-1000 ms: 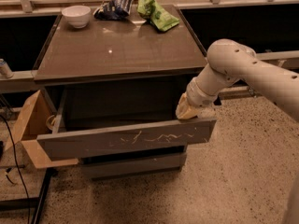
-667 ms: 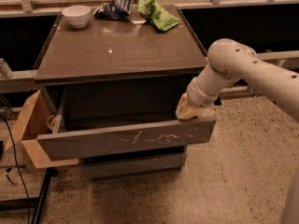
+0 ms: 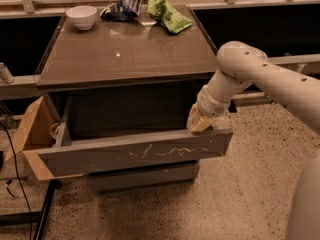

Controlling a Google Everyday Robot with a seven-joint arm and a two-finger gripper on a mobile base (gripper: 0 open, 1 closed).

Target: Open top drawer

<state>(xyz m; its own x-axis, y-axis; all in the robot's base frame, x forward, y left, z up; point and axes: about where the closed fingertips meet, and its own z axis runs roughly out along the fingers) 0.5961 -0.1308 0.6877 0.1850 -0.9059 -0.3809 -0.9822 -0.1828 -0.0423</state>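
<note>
The top drawer (image 3: pixel 135 154) is a wide grey-brown panel with white scratch marks across its middle. It stands pulled well out from the cabinet, its inside dark. My gripper (image 3: pixel 199 124) hangs at the end of the white arm (image 3: pixel 260 79) and rests at the top edge of the drawer front, near its right end.
The cabinet top (image 3: pixel 125 49) holds a white bowl (image 3: pixel 81 16), a dark snack bag (image 3: pixel 122 8) and a green bag (image 3: pixel 169 15) at the back. A lower grey drawer (image 3: pixel 145 176) sits shut beneath. A cardboard box (image 3: pixel 31 134) stands at the left. Speckled floor lies at the right.
</note>
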